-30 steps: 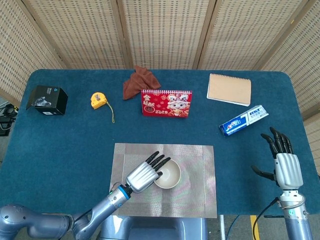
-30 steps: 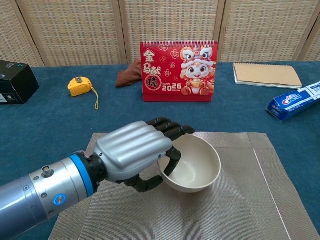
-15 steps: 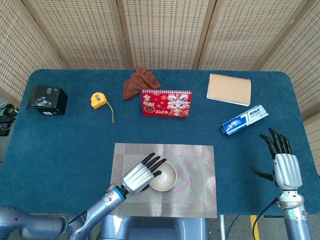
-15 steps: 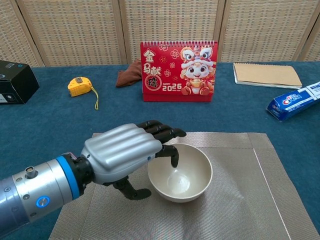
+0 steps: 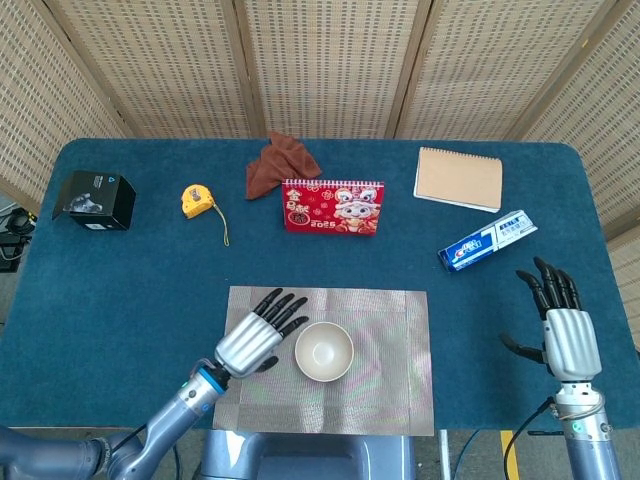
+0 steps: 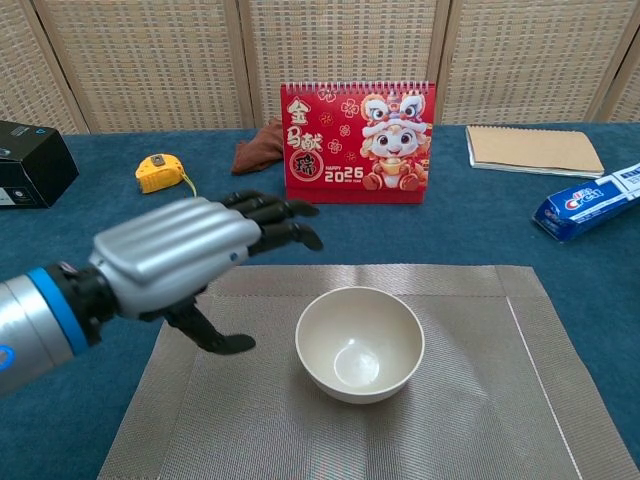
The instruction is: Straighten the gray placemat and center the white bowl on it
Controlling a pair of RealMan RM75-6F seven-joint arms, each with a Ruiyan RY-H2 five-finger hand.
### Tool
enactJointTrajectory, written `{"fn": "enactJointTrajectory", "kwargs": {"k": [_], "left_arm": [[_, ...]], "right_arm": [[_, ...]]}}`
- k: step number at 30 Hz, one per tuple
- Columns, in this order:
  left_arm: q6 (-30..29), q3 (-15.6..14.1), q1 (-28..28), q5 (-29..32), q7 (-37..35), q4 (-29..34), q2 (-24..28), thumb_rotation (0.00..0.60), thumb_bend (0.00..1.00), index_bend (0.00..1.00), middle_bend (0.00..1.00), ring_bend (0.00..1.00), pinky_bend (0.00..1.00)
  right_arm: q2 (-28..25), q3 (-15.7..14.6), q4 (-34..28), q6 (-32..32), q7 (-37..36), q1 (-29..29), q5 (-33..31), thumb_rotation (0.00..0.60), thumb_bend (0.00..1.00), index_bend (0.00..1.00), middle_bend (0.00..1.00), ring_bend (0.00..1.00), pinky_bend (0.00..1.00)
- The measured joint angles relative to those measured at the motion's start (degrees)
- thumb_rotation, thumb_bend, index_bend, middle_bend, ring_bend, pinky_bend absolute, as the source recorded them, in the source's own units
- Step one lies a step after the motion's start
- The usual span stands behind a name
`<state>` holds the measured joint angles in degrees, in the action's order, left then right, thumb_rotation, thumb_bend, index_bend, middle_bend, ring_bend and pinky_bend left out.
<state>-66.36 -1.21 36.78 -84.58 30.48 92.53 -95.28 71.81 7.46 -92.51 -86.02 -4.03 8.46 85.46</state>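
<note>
**Bowl on the mat, both my hands free**

My left hand (image 5: pixel 252 340) hovers over the left part of the gray placemat (image 5: pixel 395 390), fingers spread and extended, holding nothing. In the chest view it (image 6: pixel 175 262) sits above the mat's far-left area with the thumb hanging down. The white bowl (image 5: pixel 323 351) stands upright just to the right of that hand, apart from the fingertips, near the mat's middle. The mat's edges run square with the table edge. Beyond the left hand lie a yellow tape measure (image 5: pixel 197 201), a brown cloth (image 5: pixel 281 163) and a red calendar (image 5: pixel 332 207). My right hand (image 5: pixel 565 334) is well off to the right of the mat, fingers apart and empty, with a toothpaste box (image 5: pixel 487 240) just beyond it.
</note>
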Motion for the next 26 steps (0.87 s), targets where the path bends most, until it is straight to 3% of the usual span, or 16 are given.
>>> {"fn": "enactJointTrajectory", "kwargs": {"k": [13, 20, 26], "left_arm": [[-17.78, -1.09, -14.48, 1.44, -2.23, 7.0, 18.08, 0.6, 0.19, 0.05, 0.0, 0.0, 0.0], [-20.7, -2.88, -19.91, 2.57, -6.76, 7.29, 24.06, 0.6, 0.19, 0.02, 0.0, 0.0, 0.0], [-22.29, -2.31, -22.39, 2.86, -9.86, 5.93, 25.84, 0.6, 0.19, 0.02, 0.0, 0.0, 0.0]], "right_arm": [[0.34, -0.28, 0.17, 1.96, 4.58, 0.32, -1.88, 0.6, 0.09, 0.14, 0.0, 0.0, 0.0], [1.63, -0.62, 0.69, 2.7, 8.03, 0.66, -2.39, 0.6, 0.09, 0.14, 0.0, 0.0, 0.0], [2.65, -1.04, 1.21, 2.84, 9.46, 0.89, -1.95, 0.6, 0.09, 0.13, 0.0, 0.0, 0.0]]}}
